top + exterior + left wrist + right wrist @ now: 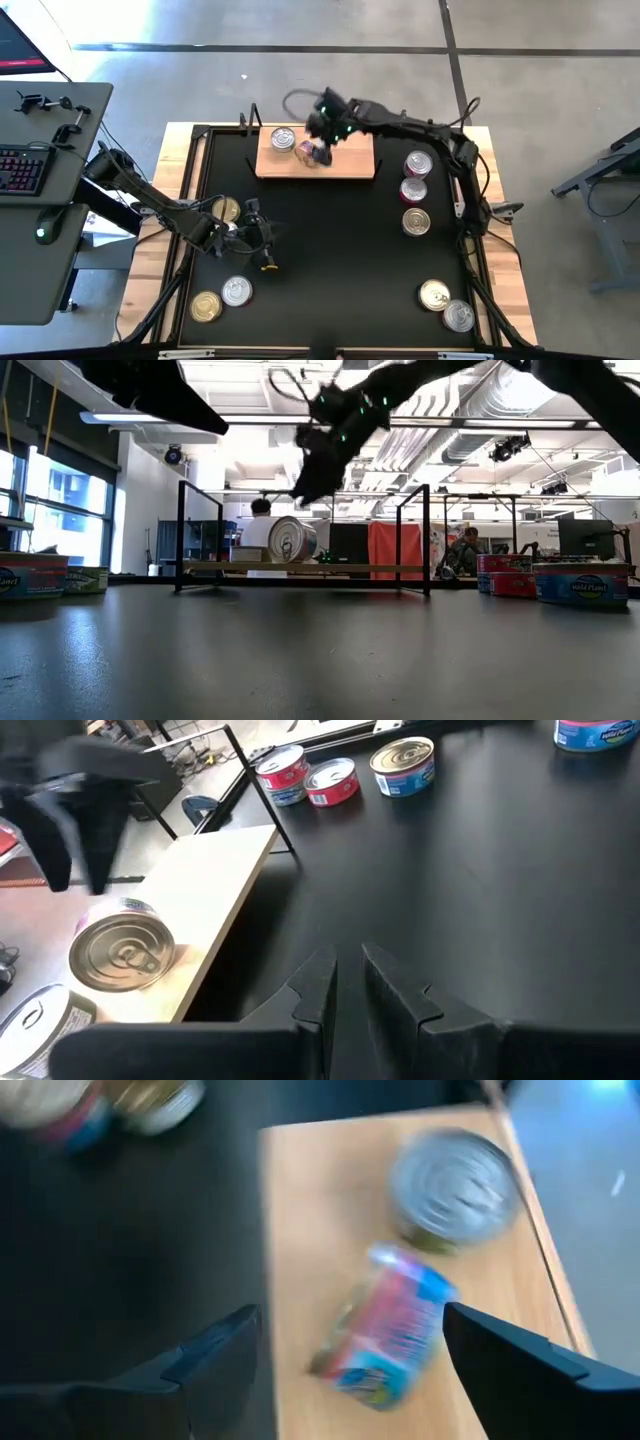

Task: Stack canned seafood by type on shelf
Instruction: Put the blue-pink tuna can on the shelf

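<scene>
The shelf [350,160] is a light wooden board at the table's far side. One silver-lidded tin [283,140] stands upright on it. A second tin with a red-pink and blue label [316,155] lies tipped on its side on the board, and in the low view its lid [292,540] faces the camera. My right gripper [325,130] hovers just above this tipped tin, open wide, its fingers on either side of the tin [385,1340]. My left gripper [262,240] is low over the table's left half, fingers nearly together [345,965], beside a gold-lidded tin [227,210].
Three tins [416,190] line the table's right side, two more [446,305] sit at the near right, and two [222,298] at the near left. Thin black uprights [181,535] stand at the shelf's ends. The middle of the black tabletop [340,250] is bare.
</scene>
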Tool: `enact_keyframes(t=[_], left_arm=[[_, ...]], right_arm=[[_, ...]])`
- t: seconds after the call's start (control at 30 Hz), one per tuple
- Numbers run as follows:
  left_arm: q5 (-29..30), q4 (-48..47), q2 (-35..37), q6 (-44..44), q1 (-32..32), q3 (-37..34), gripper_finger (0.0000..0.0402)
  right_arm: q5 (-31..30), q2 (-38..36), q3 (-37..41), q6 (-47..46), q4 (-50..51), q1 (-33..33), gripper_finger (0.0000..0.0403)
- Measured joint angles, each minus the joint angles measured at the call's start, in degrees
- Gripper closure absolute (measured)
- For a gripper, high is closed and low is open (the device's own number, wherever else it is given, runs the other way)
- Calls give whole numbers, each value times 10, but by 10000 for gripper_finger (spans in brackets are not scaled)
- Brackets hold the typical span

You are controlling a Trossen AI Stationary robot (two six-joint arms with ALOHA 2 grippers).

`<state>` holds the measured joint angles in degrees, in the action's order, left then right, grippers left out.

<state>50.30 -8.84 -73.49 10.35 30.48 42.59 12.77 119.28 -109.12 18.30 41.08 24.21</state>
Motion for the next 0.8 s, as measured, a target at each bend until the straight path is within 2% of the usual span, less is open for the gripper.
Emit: enact_keyframes(t=[0.1, 0.27, 0.37, 0.43, 0.5, 0.63, 0.73, 0.8], left_arm=[[0, -1, 0, 0, -1, -1, 362], [0, 32, 0, -3, -1, -24, 362], [0, 42, 0, -4, -2, -35, 362], [0, 42, 0, -3, -3, -36, 362], [0, 44, 0, 0, -4, -36, 362], [0, 43, 0, 5, -4, -35, 362], [0, 46, 0, 3, -4, -35, 362], [0, 50, 0, 0, -7, -35, 362]], right_arm=[[-87, 0, 0, 108, 27, -48, 100], [-270, 1, 11, 325, 54, -118, 100], [-391, 1, 12, 371, 53, -148, 100], [-427, 0, 12, 359, 49, -151, 100], [-386, -6, 11, 311, 63, -132, 100], [-246, -21, 11, 173, 76, -66, 100], [-113, -19, 10, 44, 52, -19, 100], [-57, -12, 10, -40, 27, 0, 100]])
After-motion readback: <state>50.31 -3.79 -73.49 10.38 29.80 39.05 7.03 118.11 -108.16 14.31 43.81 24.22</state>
